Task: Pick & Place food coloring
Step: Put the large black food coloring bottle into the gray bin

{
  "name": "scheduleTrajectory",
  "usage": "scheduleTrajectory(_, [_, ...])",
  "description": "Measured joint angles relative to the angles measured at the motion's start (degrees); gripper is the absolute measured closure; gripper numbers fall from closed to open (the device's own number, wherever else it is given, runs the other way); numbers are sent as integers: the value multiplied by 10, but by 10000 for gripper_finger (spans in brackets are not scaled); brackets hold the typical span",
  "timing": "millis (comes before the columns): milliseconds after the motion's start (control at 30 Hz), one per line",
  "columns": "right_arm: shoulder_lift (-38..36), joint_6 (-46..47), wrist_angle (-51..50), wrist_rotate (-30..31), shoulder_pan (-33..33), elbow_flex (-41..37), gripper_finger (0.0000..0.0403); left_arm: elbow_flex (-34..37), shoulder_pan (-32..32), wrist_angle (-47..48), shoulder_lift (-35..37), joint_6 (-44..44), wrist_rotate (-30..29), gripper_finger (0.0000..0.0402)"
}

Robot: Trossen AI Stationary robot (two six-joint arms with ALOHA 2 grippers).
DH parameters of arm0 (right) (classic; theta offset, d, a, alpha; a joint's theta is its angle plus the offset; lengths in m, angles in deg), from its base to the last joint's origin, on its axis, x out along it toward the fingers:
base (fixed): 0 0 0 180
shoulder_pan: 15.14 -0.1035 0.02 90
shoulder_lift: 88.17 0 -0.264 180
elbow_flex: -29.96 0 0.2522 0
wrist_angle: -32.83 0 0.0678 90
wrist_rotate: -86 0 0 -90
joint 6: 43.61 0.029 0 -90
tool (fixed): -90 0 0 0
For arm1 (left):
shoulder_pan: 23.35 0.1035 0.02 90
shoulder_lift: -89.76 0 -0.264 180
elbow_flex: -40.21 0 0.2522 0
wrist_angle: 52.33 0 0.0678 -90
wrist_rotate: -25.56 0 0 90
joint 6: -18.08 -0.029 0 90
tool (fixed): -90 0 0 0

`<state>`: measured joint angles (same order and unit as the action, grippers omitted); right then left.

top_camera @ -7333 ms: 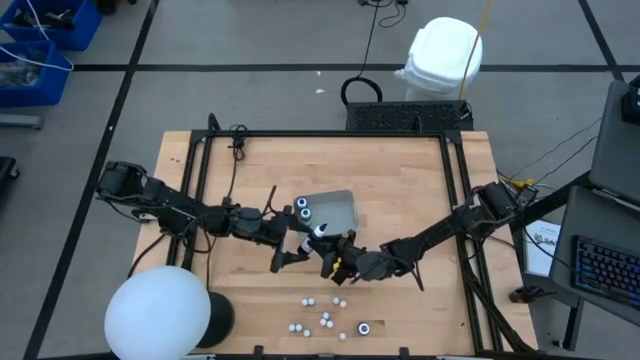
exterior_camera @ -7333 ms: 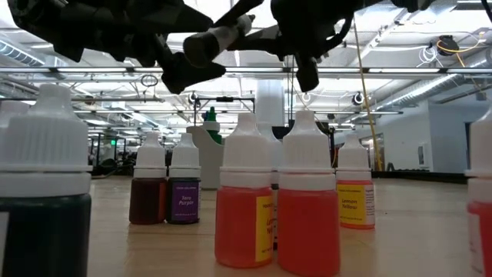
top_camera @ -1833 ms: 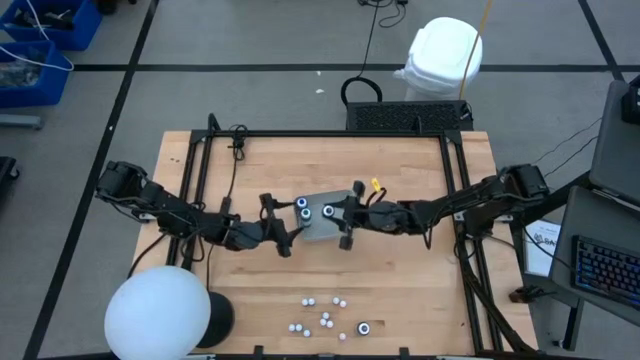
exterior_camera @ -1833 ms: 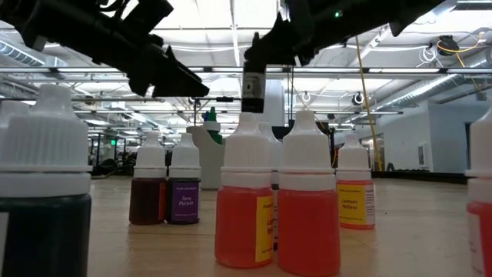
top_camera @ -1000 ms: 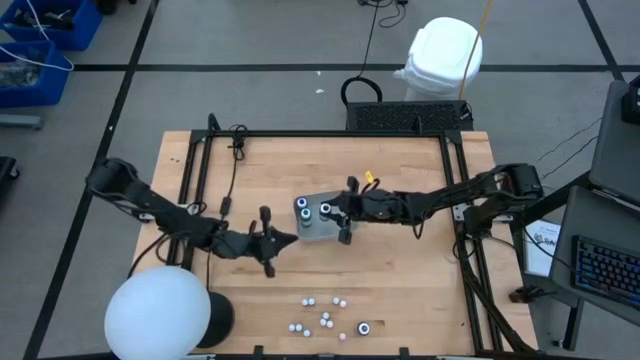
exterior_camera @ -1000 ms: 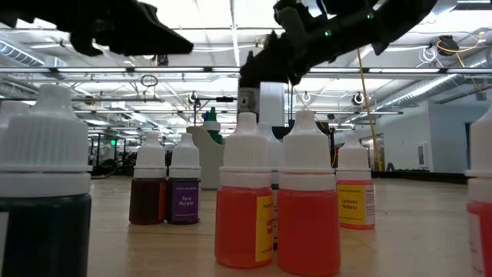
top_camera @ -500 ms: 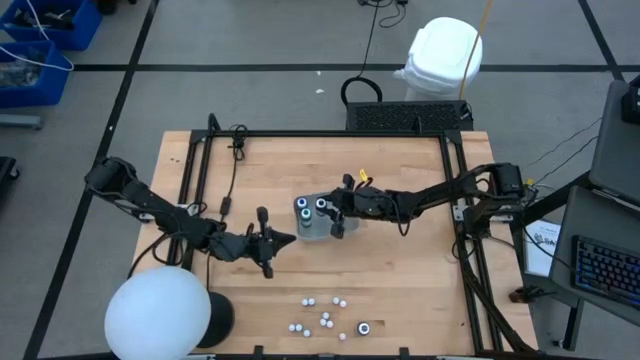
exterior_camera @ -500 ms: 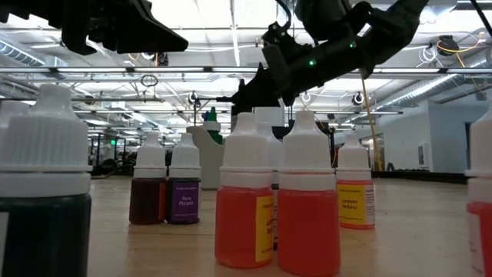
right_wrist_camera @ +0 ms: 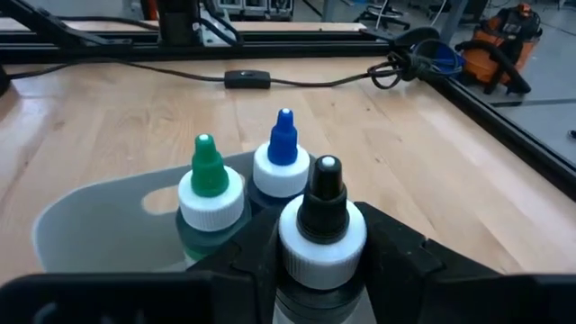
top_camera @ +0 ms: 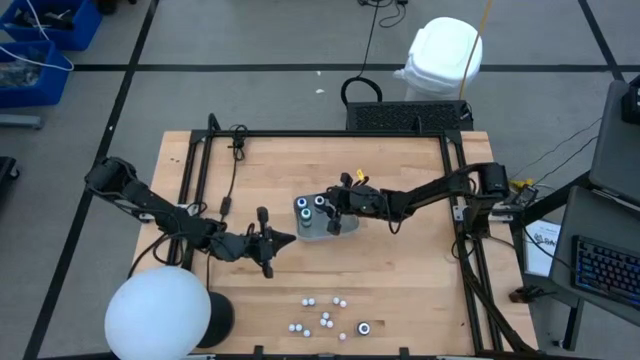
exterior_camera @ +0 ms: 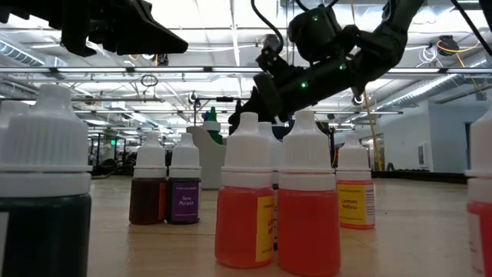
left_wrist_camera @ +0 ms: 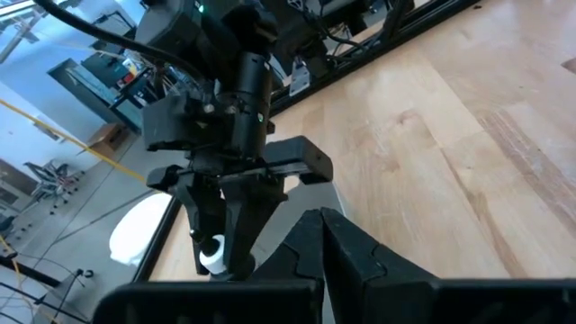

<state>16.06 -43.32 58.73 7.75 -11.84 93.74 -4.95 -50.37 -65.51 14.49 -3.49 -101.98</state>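
A food coloring bottle [right_wrist_camera: 321, 225] with a black tip and white cap stands upright between the fingers of my right gripper [right_wrist_camera: 319, 265], over the far part of the translucent grey tray [top_camera: 340, 210]. A green-tipped bottle [right_wrist_camera: 209, 184] and a blue-tipped bottle [right_wrist_camera: 282, 162] stand in the tray just left of it. Several more bottles [top_camera: 325, 318] stand in a loose group near the table's front edge. My left gripper [top_camera: 291, 238] is shut on nothing, left of the tray and near it. My right gripper pinches the bottle between its two fingers just under the white cap [right_wrist_camera: 310, 286], reaching in from the table's right, roughly level. The bottle stays upright, tip up. The fingers hide its lower part, so I cannot tell whether its bottom rests on the tray.
In the low view, red [exterior_camera: 246, 223], yellow [exterior_camera: 354, 201], purple [exterior_camera: 184, 201] and dark bottles stand in the foreground. A white round lamp [top_camera: 158, 315] sits at the near left corner. Black rails [top_camera: 330, 135] frame the table.
My right gripper has carried the black-tipped bottle toward the table's far side and down toward the tray, beside the two bottles standing there, keeping the bottle upright.
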Motion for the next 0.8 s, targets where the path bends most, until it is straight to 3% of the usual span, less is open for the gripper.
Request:
scheduleTrajectory(267, [5,-4,17,-1,1,6,289,0,0,3,0,4,0,370])
scheduleTrajectory(633, [8,-9,-12,-15,2,23,288,0,0,2,0,6,0,396])
scheduleTrajectory(800, [8,-5,-12,-15,4,23,283,0,0,2,0,6,0,388])
